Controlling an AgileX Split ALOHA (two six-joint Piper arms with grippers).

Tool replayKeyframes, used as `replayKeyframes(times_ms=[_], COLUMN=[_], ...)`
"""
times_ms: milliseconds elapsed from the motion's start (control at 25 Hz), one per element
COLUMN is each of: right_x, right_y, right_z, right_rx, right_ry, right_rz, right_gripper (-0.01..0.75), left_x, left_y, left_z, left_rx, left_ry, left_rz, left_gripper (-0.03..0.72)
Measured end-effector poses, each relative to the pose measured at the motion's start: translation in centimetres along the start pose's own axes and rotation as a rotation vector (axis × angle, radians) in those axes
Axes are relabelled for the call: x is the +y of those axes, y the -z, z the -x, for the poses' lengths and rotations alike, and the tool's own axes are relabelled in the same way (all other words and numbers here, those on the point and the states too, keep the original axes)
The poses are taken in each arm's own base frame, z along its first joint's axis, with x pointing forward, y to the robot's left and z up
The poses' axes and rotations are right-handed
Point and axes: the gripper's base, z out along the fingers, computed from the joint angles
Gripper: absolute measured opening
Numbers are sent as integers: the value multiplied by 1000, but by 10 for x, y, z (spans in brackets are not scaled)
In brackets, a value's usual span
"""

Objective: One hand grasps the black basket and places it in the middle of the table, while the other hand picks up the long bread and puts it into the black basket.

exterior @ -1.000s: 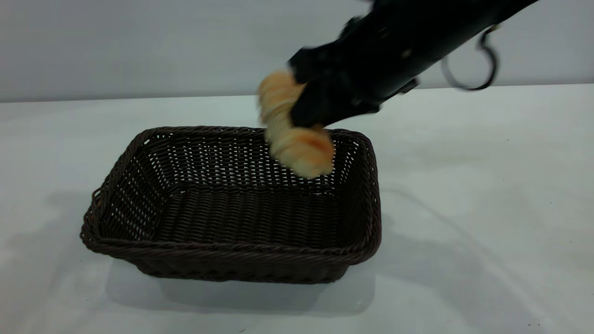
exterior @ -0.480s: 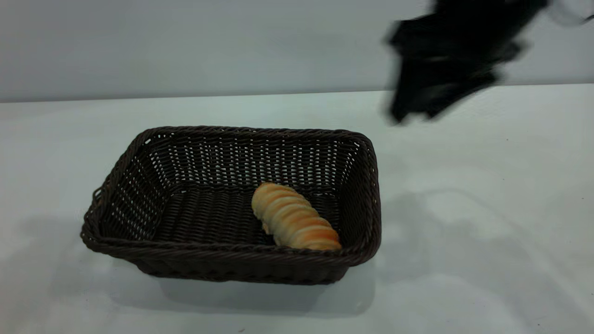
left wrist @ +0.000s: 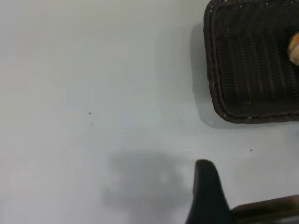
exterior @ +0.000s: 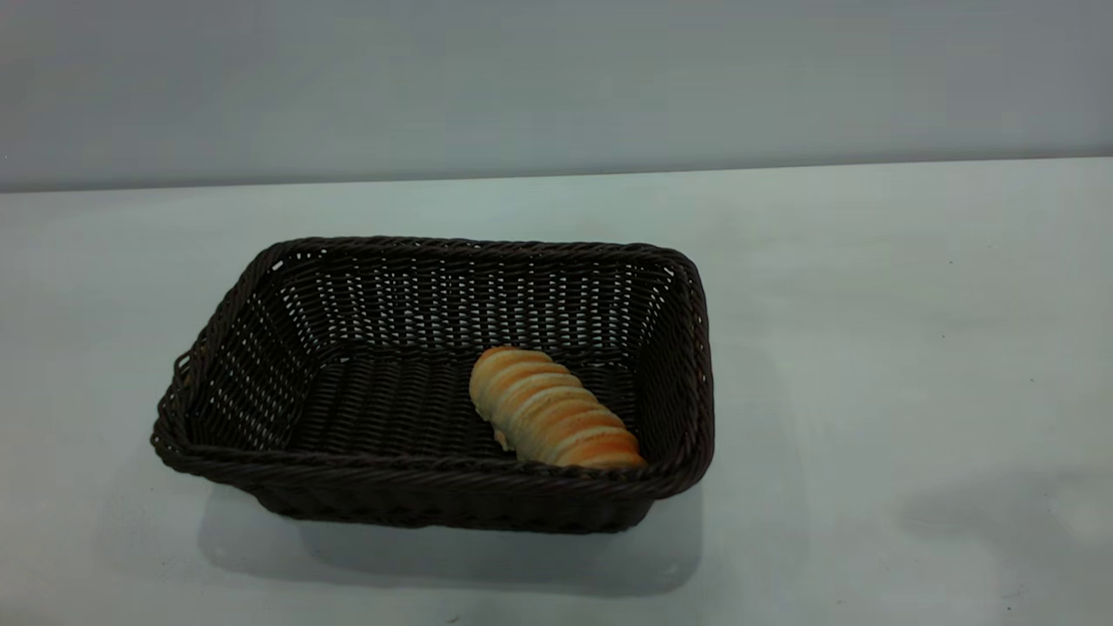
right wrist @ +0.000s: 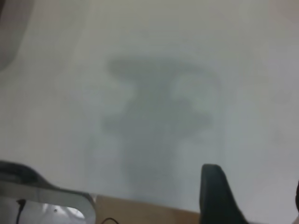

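Both grippers hang off to the basket's (exterior: 435, 382) sides, jaw state unclear to me, since the bread (exterior: 552, 410) lies inside it.

Plain grey wall (exterior: 522, 87) behind, soft even light, faint shadows on the white surface.

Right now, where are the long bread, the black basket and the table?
long bread (exterior: 552, 409), exterior view, ridged top mid-loaf.
black basket (exterior: 417, 474), exterior view, near braided rim.
table (exterior: 869, 348), exterior view, bare surface right of basket.
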Motion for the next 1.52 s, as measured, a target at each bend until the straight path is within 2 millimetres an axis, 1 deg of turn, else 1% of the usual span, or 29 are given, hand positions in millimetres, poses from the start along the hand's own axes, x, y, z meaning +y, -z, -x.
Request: replayKeyframes(times_ms=[80, 160, 200, 320, 440, 600, 760, 960, 1040, 1200, 1360, 1520], right_x=[-3, -6, -6, -9, -10, -9, -9, -9, -10, -9, -8, -8], right_y=[15, 31, 35, 48, 52, 47, 36, 27, 26, 24, 23, 22], right_z=[-24, -48, -58, -89, -116, -149, -173, -196, -202, -207, -208, -208], right_rx=[-44, -103, -121, -199, -256, -324, -405, -482, -513, -524, -524, -523], right_ry=[-16, -36, -43, -57, -38, -5, 0, 1, -2, -5, -6, -6], right_rz=[11, 30, 40, 66, 79, 92, 94, 92, 92, 104, 110, 111], right_gripper=[384, 384, 384, 384, 384, 383, 383, 383, 383, 383, 383, 383], left_x=[0, -1, -1, -2, -2, -2, -3, -5, -6, -7, -7, -8], left_y=[11, 15, 19, 21, 19, 17, 10, -2, -2, -2, -2, -5], left_z=[-20, -41, -50, -77, -100, -123, -144, -164, -168, -172, -176, -177], left_rx=[-52, -83, -107, -148, -163, -186, -183, -156, -147, -124, -80, -72], left_ry=[1, 8, 9, 11, 12, 12, 13, 22, 25, 29, 28, 29], left_rz=[0, -2, -3, -6, -6, -6, -9, -28, -35, -46, -48, -49], left_gripper=[547, 547, 547, 547, 547, 547, 547, 547, 547, 547, 547, 547])
